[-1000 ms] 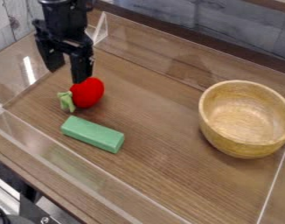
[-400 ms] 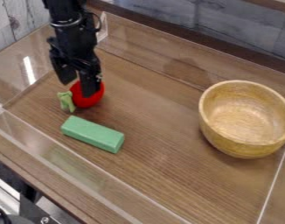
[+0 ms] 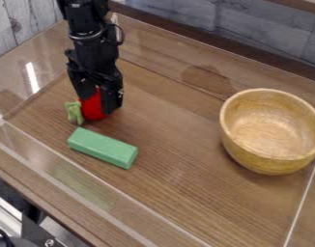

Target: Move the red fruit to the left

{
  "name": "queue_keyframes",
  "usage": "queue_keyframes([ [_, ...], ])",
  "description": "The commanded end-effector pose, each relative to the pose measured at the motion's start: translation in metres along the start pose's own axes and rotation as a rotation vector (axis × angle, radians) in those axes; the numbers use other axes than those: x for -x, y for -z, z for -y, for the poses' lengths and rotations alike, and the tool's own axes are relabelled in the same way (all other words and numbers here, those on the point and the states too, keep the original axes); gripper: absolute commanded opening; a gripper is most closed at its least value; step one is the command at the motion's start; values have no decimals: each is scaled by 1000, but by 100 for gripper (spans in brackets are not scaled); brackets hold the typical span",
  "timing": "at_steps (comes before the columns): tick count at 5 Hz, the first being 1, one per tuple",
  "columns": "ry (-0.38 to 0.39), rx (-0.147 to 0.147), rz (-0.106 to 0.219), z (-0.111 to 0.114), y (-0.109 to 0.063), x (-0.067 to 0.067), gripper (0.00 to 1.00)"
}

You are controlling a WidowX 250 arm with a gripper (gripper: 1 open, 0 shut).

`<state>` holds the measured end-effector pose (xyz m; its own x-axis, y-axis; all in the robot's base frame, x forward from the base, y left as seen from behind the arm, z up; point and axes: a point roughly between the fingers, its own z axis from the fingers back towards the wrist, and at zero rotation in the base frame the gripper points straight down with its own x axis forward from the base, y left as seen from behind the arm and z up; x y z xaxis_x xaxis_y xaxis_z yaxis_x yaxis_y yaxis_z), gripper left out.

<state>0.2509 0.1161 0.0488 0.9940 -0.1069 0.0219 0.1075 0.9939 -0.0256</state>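
Note:
The red fruit [image 3: 93, 109] lies on the wooden table [image 3: 173, 125] at the left, its green leafy end [image 3: 73, 112] pointing left. My black gripper [image 3: 95, 98] has come down straight over it, with one finger on each side of the fruit. The fingers hide most of the fruit, so only its lower red part shows. Whether the fingers press on the fruit cannot be told from this view.
A flat green rectangular block [image 3: 100, 148] lies just in front of the fruit. A wooden bowl [image 3: 272, 129] stands at the right. Clear plastic walls [image 3: 31, 77] run around the table's edges.
The gripper has moved right and down from behind the fruit until its fingers straddle it. The fruit stays in the same place.

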Motion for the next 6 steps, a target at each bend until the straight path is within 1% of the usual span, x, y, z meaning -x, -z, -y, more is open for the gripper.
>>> queue_keyframes([
  [1,-9,-7,24,-18,-2,-4,100],
  [2,-19,6,29,-31,0,-8,100],
  [3,-120,26,30,-29,-5,-9,100],
  [4,-205,36,27,-24,-10,-11,100],
  [6,-162,35,21,-29,-15,-10,100],
])
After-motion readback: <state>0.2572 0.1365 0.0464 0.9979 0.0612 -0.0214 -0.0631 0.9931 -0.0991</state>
